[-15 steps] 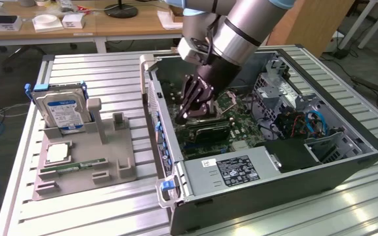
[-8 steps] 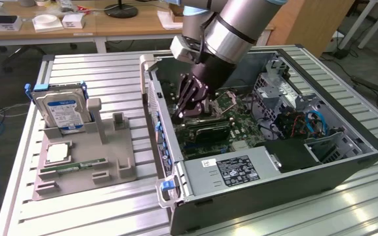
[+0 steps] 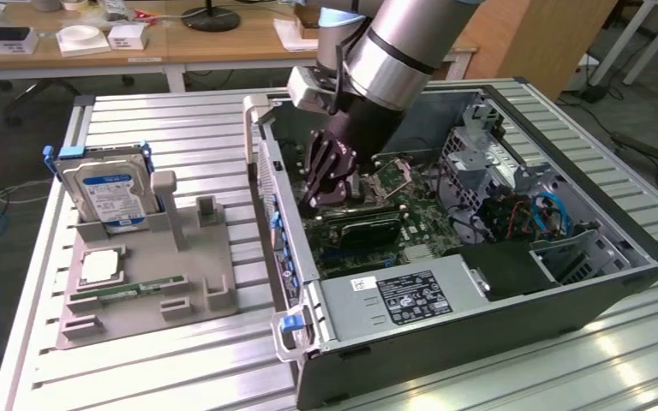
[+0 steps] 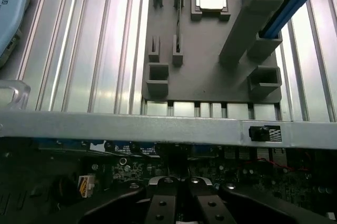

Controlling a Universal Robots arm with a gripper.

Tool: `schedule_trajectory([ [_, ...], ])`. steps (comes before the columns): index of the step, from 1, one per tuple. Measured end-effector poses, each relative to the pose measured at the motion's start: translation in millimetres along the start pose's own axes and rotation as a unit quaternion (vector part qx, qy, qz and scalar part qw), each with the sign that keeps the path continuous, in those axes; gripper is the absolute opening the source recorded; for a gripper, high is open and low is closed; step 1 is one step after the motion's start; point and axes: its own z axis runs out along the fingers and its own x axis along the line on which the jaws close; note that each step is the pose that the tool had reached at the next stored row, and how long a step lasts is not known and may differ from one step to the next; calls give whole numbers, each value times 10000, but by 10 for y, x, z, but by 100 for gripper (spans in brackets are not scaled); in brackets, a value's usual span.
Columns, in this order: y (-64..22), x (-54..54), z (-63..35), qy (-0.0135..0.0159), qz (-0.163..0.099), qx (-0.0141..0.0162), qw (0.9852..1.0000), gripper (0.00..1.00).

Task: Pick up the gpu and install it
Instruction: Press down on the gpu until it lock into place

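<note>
Reaching down into the open computer case, the gripper hangs just above the motherboard, its fingers drawn together. The gpu sits on the board just beside the fingertips, apart from the grey holder outside.

silver-grey arm, black pincer

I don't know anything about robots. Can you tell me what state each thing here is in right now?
computer case: lying on its side, open.
gripper: lowered inside the case, above the motherboard.
gpu: in the case by the gripper; cannot tell if it is fully seated.
hard drive: standing upright in the gray holder.
RAM stick: standing on its long edge in the holder.
processor chip: lying flat in its recess.
</note>
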Motion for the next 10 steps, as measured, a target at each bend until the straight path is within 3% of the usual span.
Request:
schedule_trajectory([
  [1,8,0,3,0,1,26,10000,10],
  [6,54,-1,13,2,3,87,10000,10],
  [10,77,-4,6,5,4,106,9999,10],
])
